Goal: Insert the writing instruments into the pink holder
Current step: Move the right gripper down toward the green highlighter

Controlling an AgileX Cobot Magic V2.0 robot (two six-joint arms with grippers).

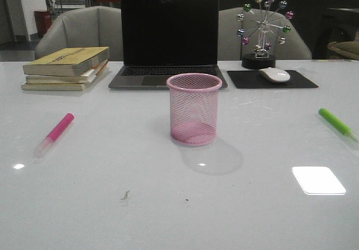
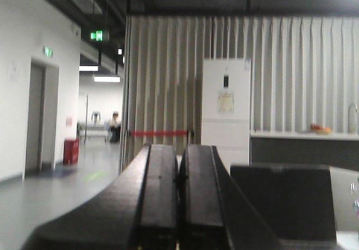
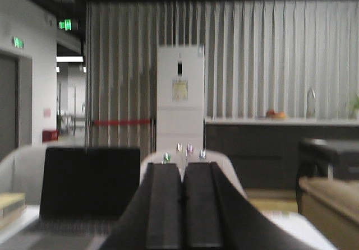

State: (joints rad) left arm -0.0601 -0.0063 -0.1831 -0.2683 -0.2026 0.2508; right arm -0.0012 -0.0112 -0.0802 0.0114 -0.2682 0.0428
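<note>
The pink wire-mesh holder (image 1: pixel 194 109) stands upright and empty at the table's middle. A hot pink highlighter with a pale cap (image 1: pixel 54 134) lies flat on the left side of the table. The bright green highlighter (image 1: pixel 336 121) lies flat near the right edge. Neither gripper shows in the front view. My left gripper (image 2: pixel 180 174) is shut on nothing and points level at the room beyond. The right gripper (image 3: pixel 183 189) is likewise shut and empty, aimed to the right of the laptop (image 3: pixel 90 183).
Behind the holder sits an open laptop (image 1: pixel 168 42). A stack of books (image 1: pixel 67 68) lies at the back left. A white mouse (image 1: pixel 274 74) on a black pad and a ball-wheel ornament (image 1: pixel 263 31) stand at the back right. Two chairs stand behind the table.
</note>
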